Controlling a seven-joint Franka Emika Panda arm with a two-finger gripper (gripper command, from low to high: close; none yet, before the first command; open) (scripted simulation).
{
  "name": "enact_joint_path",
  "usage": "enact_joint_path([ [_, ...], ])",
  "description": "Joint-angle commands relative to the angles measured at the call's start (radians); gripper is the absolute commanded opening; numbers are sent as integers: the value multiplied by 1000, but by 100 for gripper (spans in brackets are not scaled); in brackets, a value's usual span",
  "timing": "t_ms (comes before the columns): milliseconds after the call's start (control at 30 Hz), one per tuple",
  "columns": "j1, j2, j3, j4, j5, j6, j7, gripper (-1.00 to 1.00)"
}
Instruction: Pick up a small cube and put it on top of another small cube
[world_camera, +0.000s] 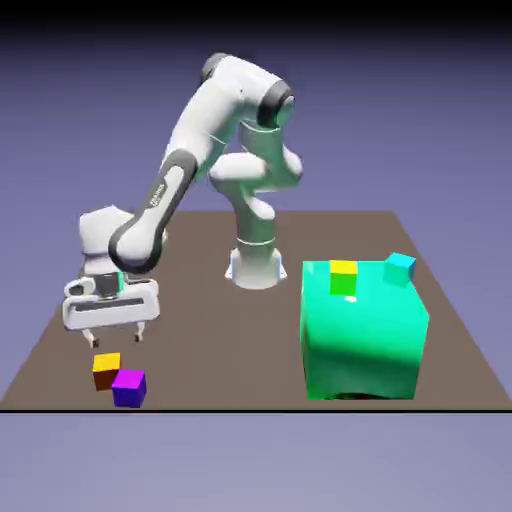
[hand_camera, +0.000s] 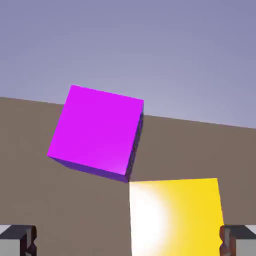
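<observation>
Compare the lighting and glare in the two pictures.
Hand view: white glare washes out part of the glossy yellow cube's top; the magenta cube's sides are shaded. Exterior view: soft highlight on the big teal block, black band above the backdrop.

two cubes on the big block, two down on the table.
on the exterior view's left, the back cube (world_camera: 107, 371) sits just behind the front cube (world_camera: 129, 388), near the table's (world_camera: 230, 350) front edge; on its right, the left cube (world_camera: 343, 278) and right cube (world_camera: 399, 270) top the big block (world_camera: 360, 345).
</observation>
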Motion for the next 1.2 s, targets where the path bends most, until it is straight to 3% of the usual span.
enact_joint_path([
  [0, 1, 5, -4, 3, 6, -2, -8, 0],
  [200, -94, 180, 130, 106, 186, 12, -108, 0],
  [233, -94, 180, 130, 106, 186, 12, -108, -100],
  [433, 5, 0, -1, 3, -2, -7, -11, -100],
  [1167, 526, -655, 320, 103, -959, -637, -403, -100],
])
